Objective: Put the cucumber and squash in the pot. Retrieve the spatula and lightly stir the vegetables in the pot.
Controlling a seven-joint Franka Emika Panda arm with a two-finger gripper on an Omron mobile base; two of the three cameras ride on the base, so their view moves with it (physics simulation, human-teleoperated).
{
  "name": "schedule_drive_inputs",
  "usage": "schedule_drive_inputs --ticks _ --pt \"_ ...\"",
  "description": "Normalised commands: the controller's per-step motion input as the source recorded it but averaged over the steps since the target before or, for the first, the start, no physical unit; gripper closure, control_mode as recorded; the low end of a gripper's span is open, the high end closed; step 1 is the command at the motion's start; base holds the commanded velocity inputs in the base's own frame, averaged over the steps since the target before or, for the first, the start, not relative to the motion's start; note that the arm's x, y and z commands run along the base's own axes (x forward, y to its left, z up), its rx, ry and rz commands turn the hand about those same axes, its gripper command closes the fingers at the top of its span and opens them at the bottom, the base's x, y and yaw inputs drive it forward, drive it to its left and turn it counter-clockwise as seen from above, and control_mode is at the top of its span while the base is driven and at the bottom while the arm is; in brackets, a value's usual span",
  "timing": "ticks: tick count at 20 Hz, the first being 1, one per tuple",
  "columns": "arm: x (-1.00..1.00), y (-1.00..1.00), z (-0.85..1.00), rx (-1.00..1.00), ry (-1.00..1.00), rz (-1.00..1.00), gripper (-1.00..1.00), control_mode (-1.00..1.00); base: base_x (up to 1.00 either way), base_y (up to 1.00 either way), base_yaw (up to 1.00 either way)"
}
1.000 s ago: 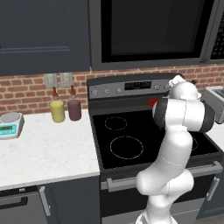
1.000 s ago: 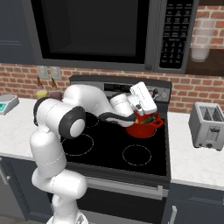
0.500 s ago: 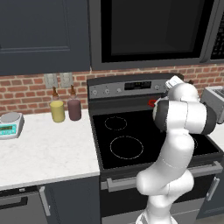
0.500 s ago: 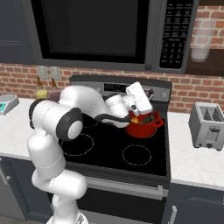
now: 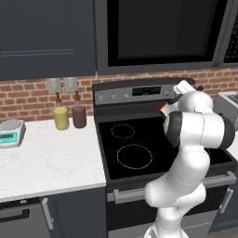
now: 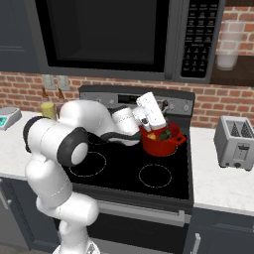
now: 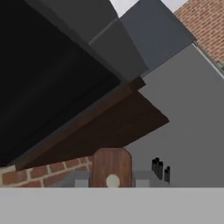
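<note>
On the black glass stove top (image 6: 124,171), at the back right ring, sits the round, deep, bright red pot (image 6: 159,142) with two small side handles. It looks heavy and hard, so it should stay put while things are stirred inside it.

The big white robot arm (image 6: 94,124) reaches across the stove, and its hand hangs right over the pot. The two-finger gripper (image 7: 112,183) is squeezed tight on the slim reddish-brown wooden handle of the spatula (image 7: 112,168). I see that handle end sticking up between the dark tips. The grey blade I cannot see; I think it points down into the pot.

Inside the pot I can spot the stubby dark green cucumber (image 6: 165,134) and the small lumpy yellow-orange squash (image 6: 150,136), close together.

The spatula looks light and stiff. The handle is thin and smooth, so it could slip or twist. Holding it near the end gives long reach, so soft, slow stirring seems best.
</note>
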Motion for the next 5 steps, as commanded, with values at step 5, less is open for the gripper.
schedule_drive_inputs --ticks 5 --pt "-0.31 0.17 0.03 0.14 0.04 0.00 1.00 -1.00 0.00 0.00 0.00"
